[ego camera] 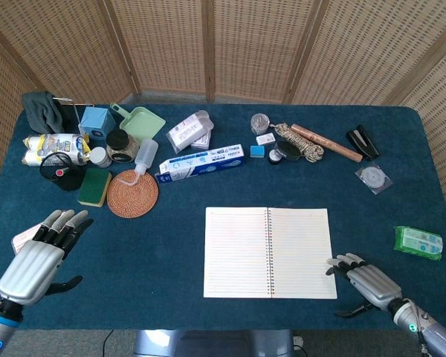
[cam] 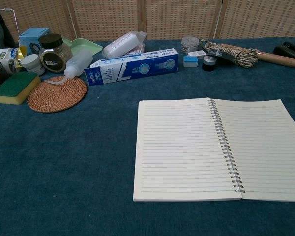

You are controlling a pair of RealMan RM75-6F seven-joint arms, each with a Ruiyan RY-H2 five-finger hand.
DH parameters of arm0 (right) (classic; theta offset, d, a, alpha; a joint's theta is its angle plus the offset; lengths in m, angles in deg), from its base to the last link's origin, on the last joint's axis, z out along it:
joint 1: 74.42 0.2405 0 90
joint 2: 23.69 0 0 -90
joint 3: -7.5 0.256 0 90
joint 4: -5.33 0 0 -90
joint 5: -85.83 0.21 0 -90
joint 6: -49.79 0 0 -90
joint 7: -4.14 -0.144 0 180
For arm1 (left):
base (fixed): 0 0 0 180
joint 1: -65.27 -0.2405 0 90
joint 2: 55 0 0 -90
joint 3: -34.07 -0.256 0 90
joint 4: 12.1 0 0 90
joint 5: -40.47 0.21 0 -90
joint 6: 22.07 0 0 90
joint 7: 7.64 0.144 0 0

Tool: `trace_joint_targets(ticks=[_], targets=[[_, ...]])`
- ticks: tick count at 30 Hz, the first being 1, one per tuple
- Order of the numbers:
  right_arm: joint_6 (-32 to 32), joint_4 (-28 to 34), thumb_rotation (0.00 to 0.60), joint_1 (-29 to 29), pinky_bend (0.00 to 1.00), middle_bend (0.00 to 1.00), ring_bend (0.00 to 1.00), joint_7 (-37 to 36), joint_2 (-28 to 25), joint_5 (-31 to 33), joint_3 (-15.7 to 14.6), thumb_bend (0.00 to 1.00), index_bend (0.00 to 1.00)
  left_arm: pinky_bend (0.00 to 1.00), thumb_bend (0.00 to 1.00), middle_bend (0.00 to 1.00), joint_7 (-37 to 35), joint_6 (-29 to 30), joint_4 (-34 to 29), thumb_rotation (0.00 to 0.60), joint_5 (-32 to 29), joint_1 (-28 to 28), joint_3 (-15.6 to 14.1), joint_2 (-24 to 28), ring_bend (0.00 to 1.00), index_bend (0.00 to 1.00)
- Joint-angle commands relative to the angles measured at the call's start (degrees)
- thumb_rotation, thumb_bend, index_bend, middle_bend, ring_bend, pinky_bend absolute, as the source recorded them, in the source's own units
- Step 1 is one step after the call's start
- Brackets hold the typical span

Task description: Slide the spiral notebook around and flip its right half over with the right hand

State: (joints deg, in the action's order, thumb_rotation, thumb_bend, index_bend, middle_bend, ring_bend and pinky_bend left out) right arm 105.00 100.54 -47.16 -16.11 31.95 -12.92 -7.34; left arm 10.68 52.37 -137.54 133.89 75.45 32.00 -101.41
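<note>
Notebook point(ego camera: 269, 252) lies open flat on the counter point(ego camera: 163, 245); right hand point(ego camera: 368, 280), empty and fingers spread, sits at its 4 o'clock, likely placed to flip.

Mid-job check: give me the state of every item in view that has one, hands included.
spiral notebook: open flat, both halves showing lined pages, right half not flipped.
right hand: fingers spread, holding nothing, beside the notebook's right edge.
left hand: fingers spread, holding nothing.
jar: upright, black lid on.
squeeze bottle: lying on its side, nozzle over the woven coaster.
</note>
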Motion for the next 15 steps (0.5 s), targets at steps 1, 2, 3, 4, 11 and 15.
trace_joint_targets(ticks=[1,2,3,4,11,15], targets=[[0.8,3.7,0.368,1.4,0.03,0.15,0.00,0.7,-1.3,-2.0,1.1,0.11,0.21,0.00,0.06,0.00,0.0,-0.1,0.0,0.600,-0.2,0.1,0.1,-0.1,0.00,0.00],[0.7,4.3,0.369,1.7,0.03,0.15,0.00,0.9,-1.4,-2.1,1.3,0.11,0.21,0.00,0.06,0.00,0.1,-0.1,0.0,0.600,-0.2,0.1,0.1,-0.1,0.00,0.00],[0.5,5.3,0.370,2.2,0.03,0.15,0.00,1.1,-1.5,-2.3,1.6,0.11,0.21,0.00,0.06,0.00,0.1,0.0,0.0,0.600,-0.2,0.1,0.0,-0.1,0.00,0.00],[-0.1,6.6,0.371,3.1,0.03,0.15,0.00,1.4,-1.4,-2.7,2.3,0.11,0.21,0.00,0.06,0.00,0.2,0.1,0.0,0.600,-0.2,-0.1,0.0,-0.1,0.00,0.00],[-8.8,8.8,0.371,8.1,0.03,0.14,0.00,4.6,2.0,2.1,5.9,0.11,0.18,0.00,0.06,0.00,-0.2,1.2,0.0,0.600,0.0,-0.9,-0.4,0.5,0.00,0.00],[-12.4,7.9,0.370,9.4,0.03,0.14,0.00,6.6,4.4,5.2,7.0,0.10,0.14,0.00,0.06,0.00,-0.5,1.8,0.1,0.600,0.1,-1.3,-0.6,0.9,0.00,0.00]])
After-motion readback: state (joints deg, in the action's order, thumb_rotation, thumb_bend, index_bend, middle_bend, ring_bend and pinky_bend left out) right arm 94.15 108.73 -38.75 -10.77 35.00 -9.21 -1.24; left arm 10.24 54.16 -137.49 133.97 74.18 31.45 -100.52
